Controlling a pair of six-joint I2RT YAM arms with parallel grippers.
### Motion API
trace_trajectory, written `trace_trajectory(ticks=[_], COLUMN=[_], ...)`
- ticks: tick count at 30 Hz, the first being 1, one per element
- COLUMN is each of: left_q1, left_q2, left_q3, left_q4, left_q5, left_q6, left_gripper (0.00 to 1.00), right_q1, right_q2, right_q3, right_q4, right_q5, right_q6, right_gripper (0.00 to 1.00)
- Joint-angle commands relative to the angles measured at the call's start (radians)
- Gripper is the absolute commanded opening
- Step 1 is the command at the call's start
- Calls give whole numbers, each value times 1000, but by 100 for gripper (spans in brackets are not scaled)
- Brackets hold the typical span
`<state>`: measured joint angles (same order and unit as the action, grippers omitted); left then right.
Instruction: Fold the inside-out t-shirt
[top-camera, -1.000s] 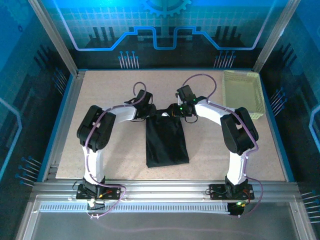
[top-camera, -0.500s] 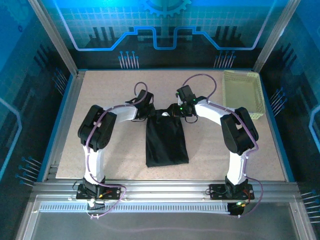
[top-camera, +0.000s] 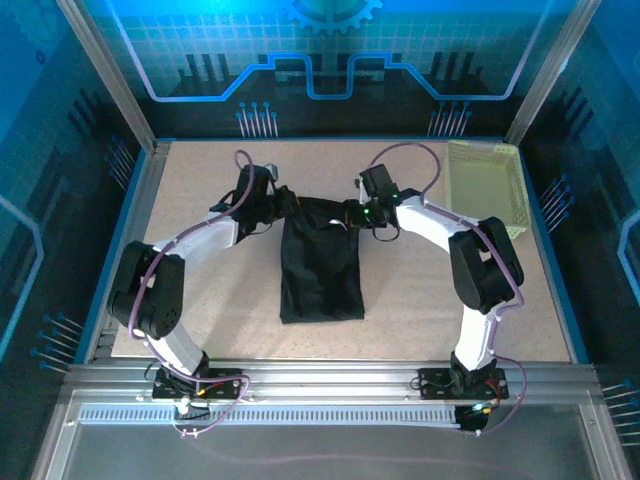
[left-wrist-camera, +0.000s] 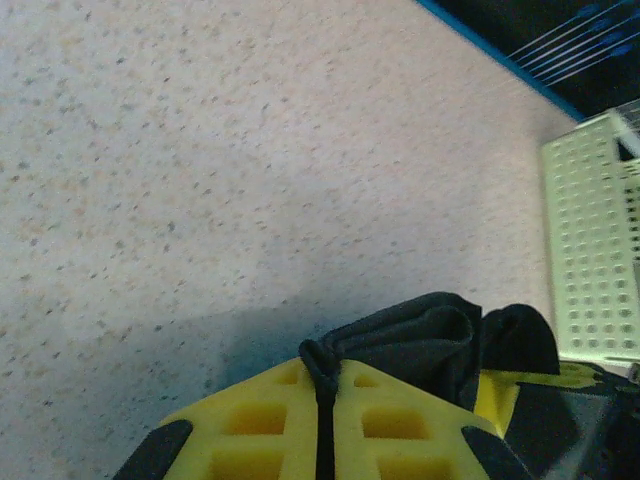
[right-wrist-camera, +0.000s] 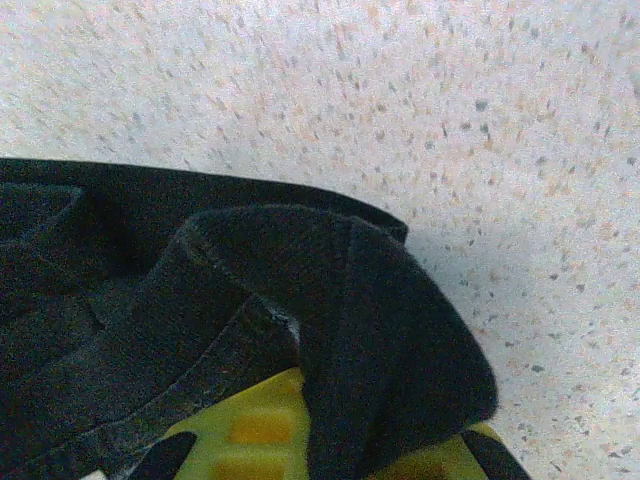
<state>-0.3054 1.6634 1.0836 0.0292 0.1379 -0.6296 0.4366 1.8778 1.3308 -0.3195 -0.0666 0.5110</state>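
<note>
The left claw (left-wrist-camera: 322, 400) is pressed together on a bunched fold of the plain black soft fabric t-shirt (top-camera: 320, 270) at its far left corner; the right claw (right-wrist-camera: 305, 430) pinches the far right corner likewise; the garment lies partly lifted at the middle of the speckled beige desk (top-camera: 430, 290); a pale yellow-green perforated plastic basket (top-camera: 487, 185) stands far right, well apart.

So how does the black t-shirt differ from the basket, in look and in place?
The t-shirt is black, soft fabric; the basket is pale yellow-green, stiff and perforated. The t-shirt sits mid-table; the basket stands at the far right corner. Only the basket rests fully on the table.
</note>
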Motion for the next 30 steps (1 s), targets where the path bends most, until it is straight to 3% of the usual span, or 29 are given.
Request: trace_trajectory(ticks=[1, 9, 16, 19, 22, 25, 30], left_q1=[43, 87, 120, 134, 157, 165, 154], left_q2=[-36, -29, 51, 102, 141, 135, 31], left_q3=[4, 106, 357, 455, 488, 446, 172], left_q4=[39, 17, -2, 29, 139, 213, 358], left_q5=[67, 108, 161, 205, 297, 377, 473], left_q6=[-15, -35, -20, -24, -74, -94, -81], left_gripper=[0, 0, 0, 0, 0, 0, 0], right_q1=[-49, -61, -107, -129, -171, -183, -158], right_q2=[-64, -90, -19, 18, 68, 59, -82], right_q3=[48, 171, 475, 561, 618, 568, 234], right_q4=[21, -29, -114, -70, 4, 76, 279], right_q5=[-51, -66, -104, -173, -319, -389, -413], right_q6=[-8, -56, -134, -154, -110, -88, -119], right_gripper=[0, 0, 0, 0, 0, 0, 0])
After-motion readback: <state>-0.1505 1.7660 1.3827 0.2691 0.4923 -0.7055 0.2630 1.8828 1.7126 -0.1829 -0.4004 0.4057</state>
